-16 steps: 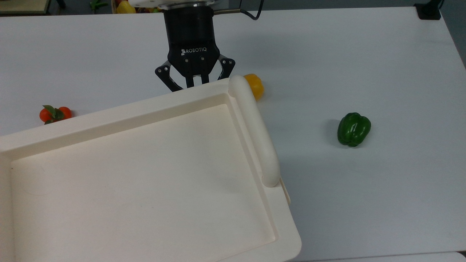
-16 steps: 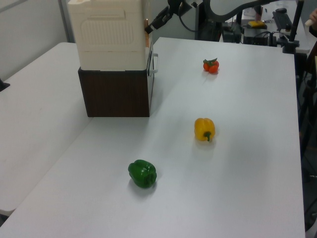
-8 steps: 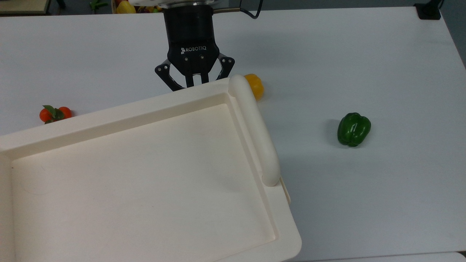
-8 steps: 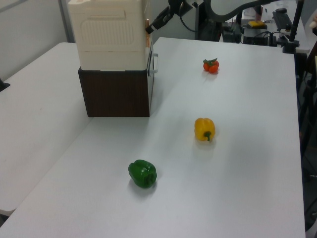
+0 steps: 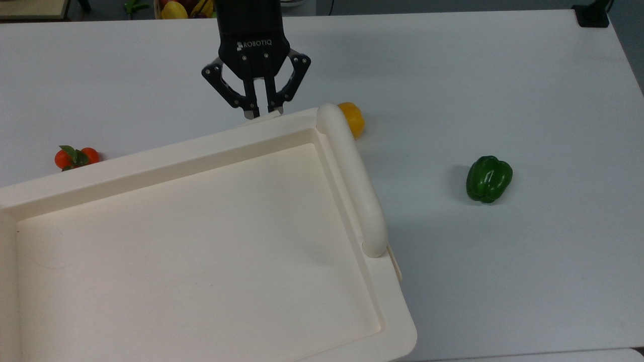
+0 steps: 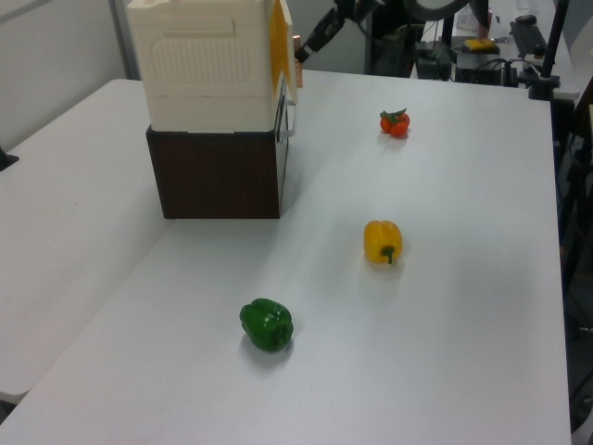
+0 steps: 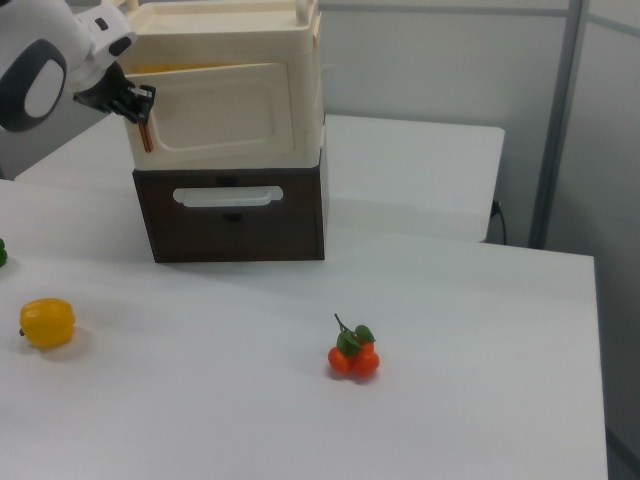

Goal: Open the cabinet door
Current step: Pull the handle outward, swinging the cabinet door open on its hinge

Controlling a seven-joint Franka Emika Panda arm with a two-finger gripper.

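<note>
The thin cream plastic cabinet door is swung slightly ajar, its copper-coloured handle pinched by the black two-finger gripper; most opening remains.

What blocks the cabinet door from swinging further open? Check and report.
Nothing visible does. The gripper pinches the cabinet door by its copper-coloured handle, and the door stands ajar. The tomatoes and the yellow pepper lie on the table, away from the cabinet and lower than the door.
</note>
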